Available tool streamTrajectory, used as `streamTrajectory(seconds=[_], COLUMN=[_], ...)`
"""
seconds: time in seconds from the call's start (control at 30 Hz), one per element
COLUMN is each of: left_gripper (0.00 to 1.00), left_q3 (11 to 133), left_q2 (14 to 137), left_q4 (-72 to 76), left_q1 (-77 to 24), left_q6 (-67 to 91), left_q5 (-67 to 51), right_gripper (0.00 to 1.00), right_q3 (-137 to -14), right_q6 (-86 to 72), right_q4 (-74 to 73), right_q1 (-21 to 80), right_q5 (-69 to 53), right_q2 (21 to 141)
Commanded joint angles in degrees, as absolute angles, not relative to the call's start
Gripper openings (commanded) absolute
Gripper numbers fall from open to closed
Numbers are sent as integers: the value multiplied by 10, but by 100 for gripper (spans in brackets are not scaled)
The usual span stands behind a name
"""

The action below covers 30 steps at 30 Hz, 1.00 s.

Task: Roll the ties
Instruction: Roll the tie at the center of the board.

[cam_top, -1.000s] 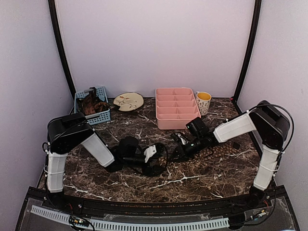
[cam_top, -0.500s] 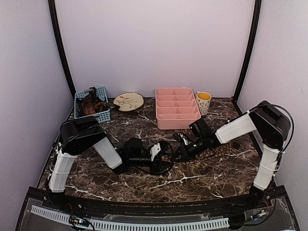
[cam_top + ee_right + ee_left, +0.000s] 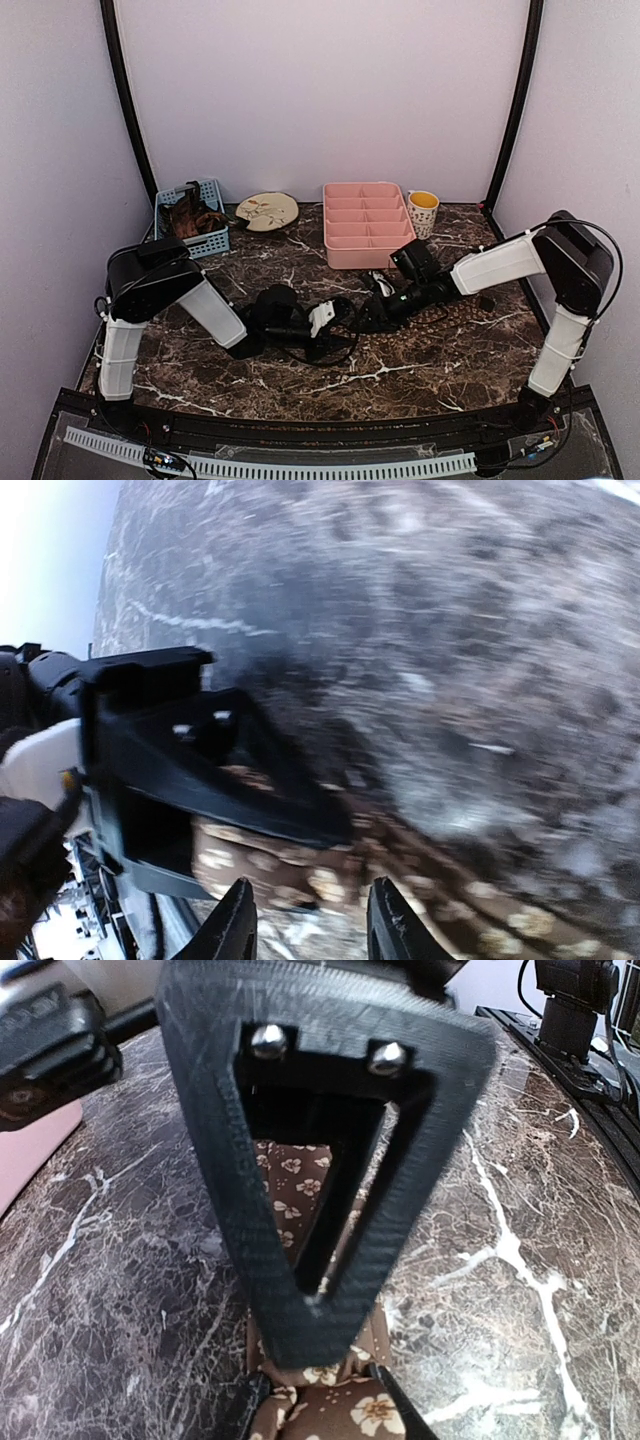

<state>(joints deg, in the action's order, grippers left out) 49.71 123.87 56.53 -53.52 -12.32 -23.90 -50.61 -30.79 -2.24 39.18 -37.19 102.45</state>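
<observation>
A dark brown tie (image 3: 445, 312) with tan flowers lies across the marble table from the middle toward the right. My left gripper (image 3: 340, 318) is low at the tie's left end. In the left wrist view its fingertips (image 3: 322, 1408) sit on both sides of bunched tie fabric (image 3: 345, 1415), shut on it. My right gripper (image 3: 372, 308) meets it from the right. Its jaws (image 3: 310, 925) are open, just short of the rolled end of the tie (image 3: 290, 865). One right finger (image 3: 320, 1160) rests over the tie in front of the left wrist camera.
A pink divided tray (image 3: 340, 255) stands at the back centre, with a mug (image 3: 422, 212) to its right. A plate (image 3: 267, 211) and a blue basket (image 3: 215, 243) holding dark fabric are at the back left. Black cable loops (image 3: 330, 355) lie by the left gripper.
The right gripper has risen a little and opened. The left arm's upper links swung right and then back, while its gripper stayed at the tie's end.
</observation>
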Motion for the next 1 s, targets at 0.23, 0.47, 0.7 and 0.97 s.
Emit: streamTrajectory(seconds=[0.23, 0.47, 0.7, 0.97], left_gripper=[33, 33, 33, 33], left_q3=[486, 489, 487, 489], left_q2=[1242, 1243, 1242, 1243], left_q4=[422, 418, 418, 418], left_q1=[-536, -536, -535, -535], left_q6=[-143, -142, -142, -140], left_q5=[-220, -221, -218, -218], right_gripper=[35, 26, 27, 27], right_q3=[-585, -574, -536, -517], right_q6=[-323, -310, -313, -360], right_q4=[-67, -90, -96, -37], right_q1=[449, 454, 454, 457], right_q5=[-381, -348, -310, -325], right_q2=[1064, 1089, 1074, 1062])
